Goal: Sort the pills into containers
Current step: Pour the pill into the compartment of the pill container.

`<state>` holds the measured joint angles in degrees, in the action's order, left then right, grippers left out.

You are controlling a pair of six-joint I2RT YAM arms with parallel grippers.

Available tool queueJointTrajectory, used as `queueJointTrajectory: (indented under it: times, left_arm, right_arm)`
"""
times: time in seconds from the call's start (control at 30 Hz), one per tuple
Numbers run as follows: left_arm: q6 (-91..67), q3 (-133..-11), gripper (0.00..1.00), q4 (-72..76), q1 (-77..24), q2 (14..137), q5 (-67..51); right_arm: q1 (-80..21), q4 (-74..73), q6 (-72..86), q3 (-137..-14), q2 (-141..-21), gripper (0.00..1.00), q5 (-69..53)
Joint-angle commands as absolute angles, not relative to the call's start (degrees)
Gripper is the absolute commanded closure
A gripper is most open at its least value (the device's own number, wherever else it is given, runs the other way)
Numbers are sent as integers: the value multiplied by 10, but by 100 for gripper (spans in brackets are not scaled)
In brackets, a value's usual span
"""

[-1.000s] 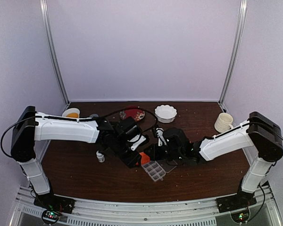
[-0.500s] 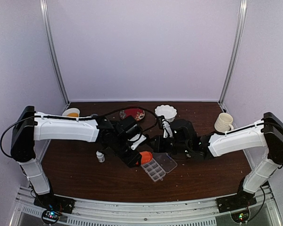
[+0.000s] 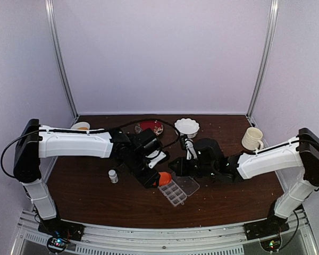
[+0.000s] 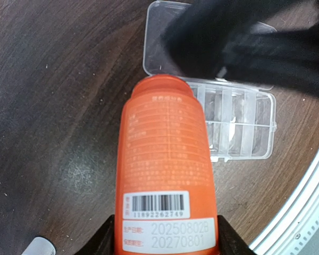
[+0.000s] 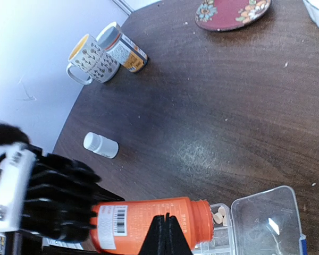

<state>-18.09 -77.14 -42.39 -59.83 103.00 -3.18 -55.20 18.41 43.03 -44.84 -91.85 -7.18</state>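
Clear pill box (image 5: 263, 219), cream pills (image 5: 219, 214) inside; left gripper (image 4: 165, 243) tight on orange bottle (image 4: 167, 143), right gripper (image 5: 167, 224) closed

20250802B (20270801 beneath) on orange bottle (image 4: 167, 159)

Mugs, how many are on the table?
2. A cream mug stands near the right edge; a patterned mug stands at the back left corner. More could be hidden.

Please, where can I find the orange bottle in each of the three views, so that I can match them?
Top external: orange bottle near the centre, just left of the pill box.
Left wrist: bottle fills the middle, its far end at the box.
Right wrist: bottle lies along the bottom edge, mouth at the box.
Shared landmark: the clear pill box.
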Motion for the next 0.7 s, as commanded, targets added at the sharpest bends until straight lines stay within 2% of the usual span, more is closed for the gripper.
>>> queueJointTrajectory:
  times: [0.0,0.67]
  left_arm:
    - [-177,-784,100,-412,-598,1036,-26]
    - [-207,-565,100,-189,-599,885,-12]
  right_arm:
    - [-545,138,400,-462,-880,100,-34]
    - [-545,187,403,-376,-852,100,-41]
